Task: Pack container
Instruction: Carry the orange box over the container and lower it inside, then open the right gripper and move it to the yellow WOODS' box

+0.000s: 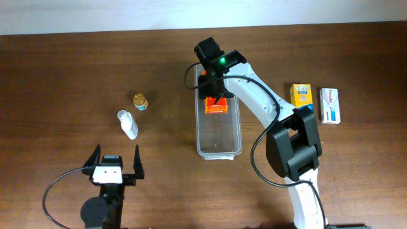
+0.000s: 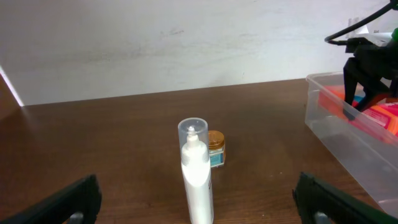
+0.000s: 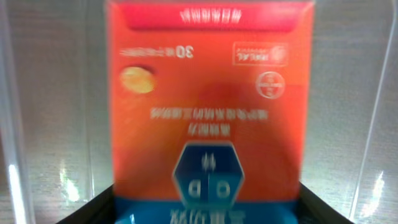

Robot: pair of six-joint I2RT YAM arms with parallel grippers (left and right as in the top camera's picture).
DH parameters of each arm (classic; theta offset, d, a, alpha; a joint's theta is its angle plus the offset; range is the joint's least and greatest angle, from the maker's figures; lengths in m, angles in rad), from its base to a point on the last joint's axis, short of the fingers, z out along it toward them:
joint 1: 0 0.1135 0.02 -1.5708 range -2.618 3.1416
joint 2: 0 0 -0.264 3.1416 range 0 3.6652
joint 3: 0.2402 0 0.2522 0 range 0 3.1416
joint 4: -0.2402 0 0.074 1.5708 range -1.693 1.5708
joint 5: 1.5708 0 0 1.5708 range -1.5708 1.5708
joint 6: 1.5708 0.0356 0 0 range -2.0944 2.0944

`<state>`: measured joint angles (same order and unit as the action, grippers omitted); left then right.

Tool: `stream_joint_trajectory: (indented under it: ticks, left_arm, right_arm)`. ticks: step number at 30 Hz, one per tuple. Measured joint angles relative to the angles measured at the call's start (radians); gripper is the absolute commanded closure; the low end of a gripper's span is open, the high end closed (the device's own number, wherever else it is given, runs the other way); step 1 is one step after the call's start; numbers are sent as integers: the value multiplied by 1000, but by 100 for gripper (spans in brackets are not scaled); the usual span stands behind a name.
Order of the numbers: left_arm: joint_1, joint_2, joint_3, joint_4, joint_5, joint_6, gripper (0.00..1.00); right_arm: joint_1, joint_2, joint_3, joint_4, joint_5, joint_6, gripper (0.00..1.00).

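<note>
Overhead, the container (image 1: 219, 143) lay in the middle of the frame, a long clear bin set lengthwise up and down the picture on the dark wooden worktop (image 1: 63, 76). An orange box (image 1: 216, 106) sat inside its upper end, and the lower part of the bin showed only clear floor. My right claw (image 1: 215, 98) hung over that box, with the arm reaching in from the lower right. From the right wrist, the orange box (image 3: 208, 112) filled about the middle half of the view, print upside down and a blue band at its near edge. The bin's clear walls (image 3: 12, 124) rose on both sides. My dark fingers (image 3: 93, 211) showed only at the bottom corners, one on each side of the box. I could not tell whether they pressed it or stood just clear of it.

To the right of the bin lay a yellow box (image 1: 301, 95), and just beyond it a white box (image 1: 329, 105), near the right edge of the frame. To the left, well apart from the bin, a small jar with a gold lid (image 1: 140, 101) stood near a white bottle (image 1: 128, 124) standing just below it.

My left claw (image 1: 117, 156) sat at the lower left, spread wide and holding nothing, with the bottle ahead of it. From the left wrist, the bottle's clear cap (image 2: 192, 127) pointed straight up, and the bin's corner showed at the right edge.
</note>
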<state>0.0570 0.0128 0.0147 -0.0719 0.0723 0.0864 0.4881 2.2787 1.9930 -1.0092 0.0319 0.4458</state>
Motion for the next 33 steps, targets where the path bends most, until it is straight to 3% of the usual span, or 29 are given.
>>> stream_joint_trajectory:
  ticks: [33]
  left_arm:
    - [0,0,0,0,0,0,1]
  right_arm:
    - [1,0,-106,133,5,11,33]
